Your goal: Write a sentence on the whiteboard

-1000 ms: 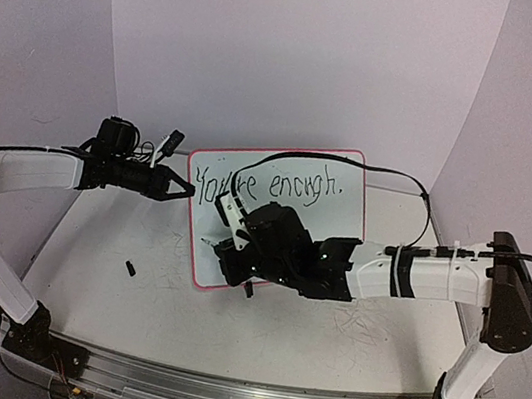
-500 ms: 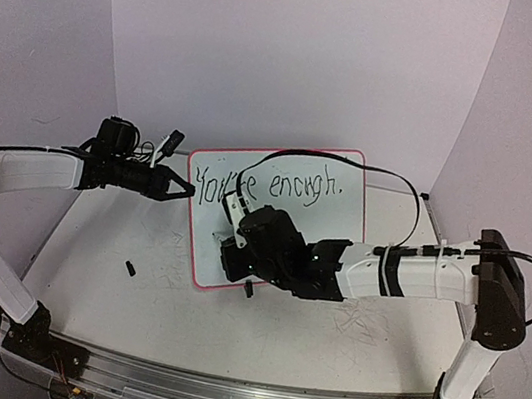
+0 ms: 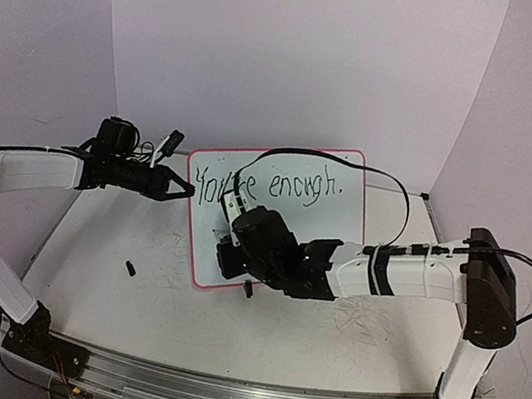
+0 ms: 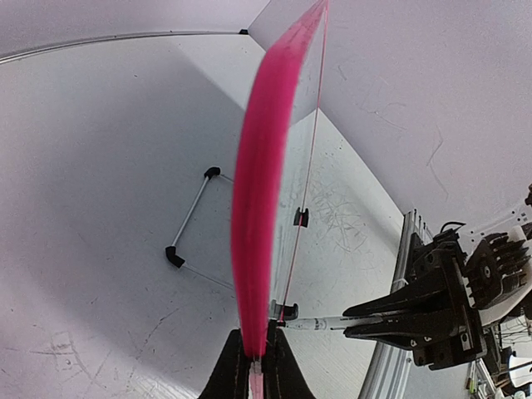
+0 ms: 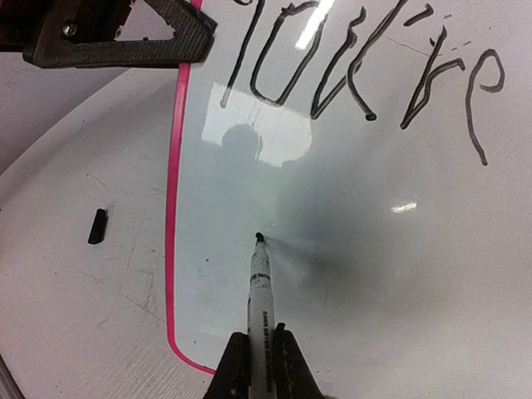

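The whiteboard (image 3: 338, 221) stands tilted mid-table on its wire stand, red-pink rim around it. The sentence (image 3: 278, 186) on it reads "You're enough." in one black line; the start "You're" shows in the right wrist view (image 5: 366, 75). My left gripper (image 3: 186, 190) is shut on the board's left rim (image 4: 258, 249). My right gripper (image 3: 223, 248) is shut on a white marker (image 5: 260, 299), its black tip at the bare lower left of the board (image 5: 374, 274). The marker also shows in the left wrist view (image 4: 332, 322), pointing at the board.
A small black marker cap (image 3: 131, 266) lies on the table left of the board, also in the right wrist view (image 5: 97, 225). The wire stand (image 4: 189, 220) sits behind the board. A black cable (image 3: 398, 195) arcs over the right arm. Curved white walls surround the table.
My right gripper has moved left and a little up with the marker, toward the board's lower left area. The left arm and the board have not moved.
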